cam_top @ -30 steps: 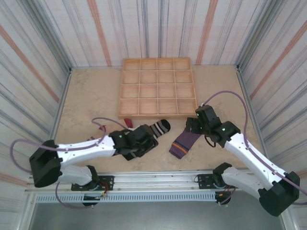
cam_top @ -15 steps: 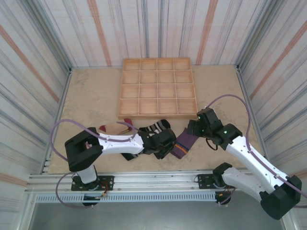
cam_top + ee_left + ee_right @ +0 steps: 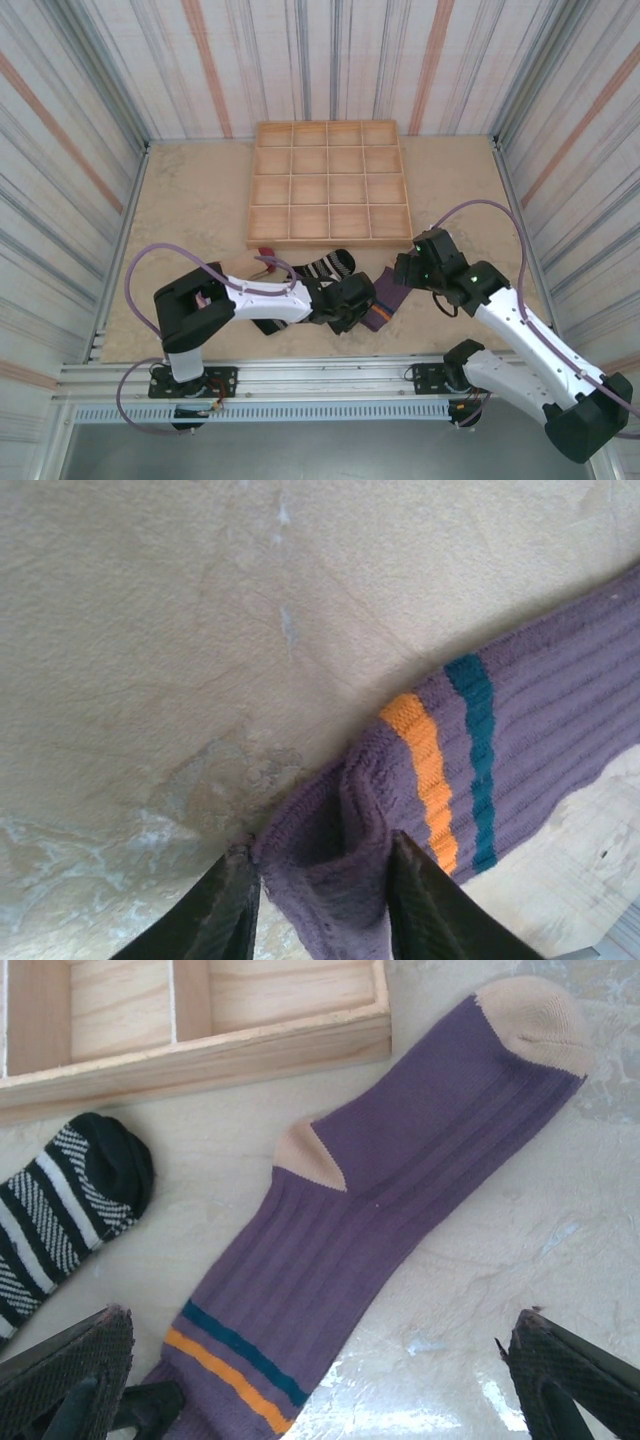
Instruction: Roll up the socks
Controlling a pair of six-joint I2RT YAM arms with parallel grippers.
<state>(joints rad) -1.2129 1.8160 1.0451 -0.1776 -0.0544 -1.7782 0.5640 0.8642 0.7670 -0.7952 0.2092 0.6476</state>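
Left gripper (image 3: 325, 905): you have it pinched narrow on the purple sock (image 3: 520, 750) at the cuff; fabric bunches between the fingers
Right gripper (image 3: 315, 1325): yours gapes wide, over the sock's leg
Purple sock: flat on the table (image 3: 520, 1260); toe near the wooden tray (image 3: 200, 1050)

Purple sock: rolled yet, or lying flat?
Flat: purple sock lies stretched full length; only its cuff bunches between the jaws of the left gripper.

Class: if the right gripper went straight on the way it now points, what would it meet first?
Most likely the purple sock, at its leg just above the stripes, which lies between the right gripper's open fingers. The depth is unclear.
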